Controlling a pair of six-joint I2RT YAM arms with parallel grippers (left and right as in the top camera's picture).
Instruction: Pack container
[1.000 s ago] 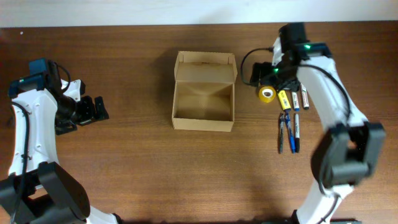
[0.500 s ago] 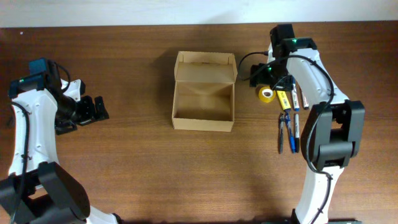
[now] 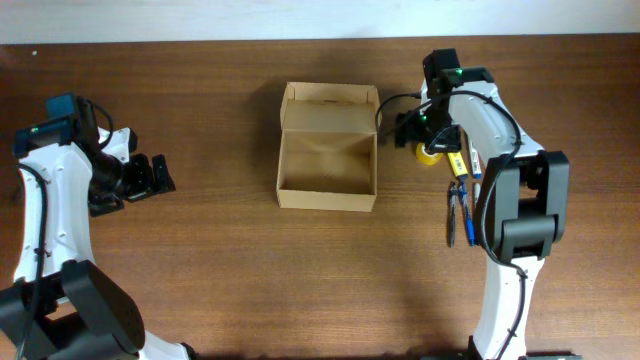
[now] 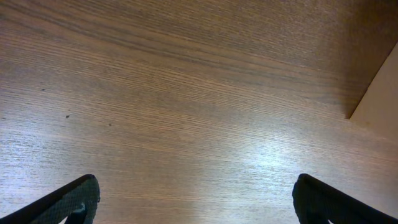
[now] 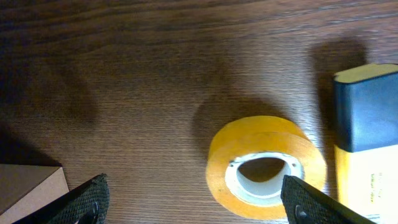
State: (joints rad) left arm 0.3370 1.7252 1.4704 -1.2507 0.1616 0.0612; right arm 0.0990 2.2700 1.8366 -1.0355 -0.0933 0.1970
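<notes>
My right gripper (image 5: 201, 199) is spread wide and holds nothing: in the right wrist view only its two dark fingertips (image 5: 92, 194) show, one in each lower corner of the frame. Between them, toward the lower right, a yellow roll of adhesive tape (image 5: 261, 134) lies flat on the dark brown wooden table (image 5: 137, 74), apart from both tips. Just beside the roll, at the right edge, lies a rectangular item with a navy end and a yellow body (image 5: 367, 118); what it is I cannot tell. A tan cardboard corner peeks in at the lower left of that view. From overhead, the gripper sits in the upper right of centre, over the roll, to the right of the small rectangular tan cardboard box (image 3: 327, 160). The box stands at the centre of the frame with its flap lid folded open toward the top edge, and nothing lies inside it. Below the roll, some blue pens (image 3: 462, 215) lie on the wood, pointing roughly top to bottom. My left gripper (image 4: 199, 202) is equally wide and empty over bare wood, at the left of the overhead frame, well apart from the box.
</notes>
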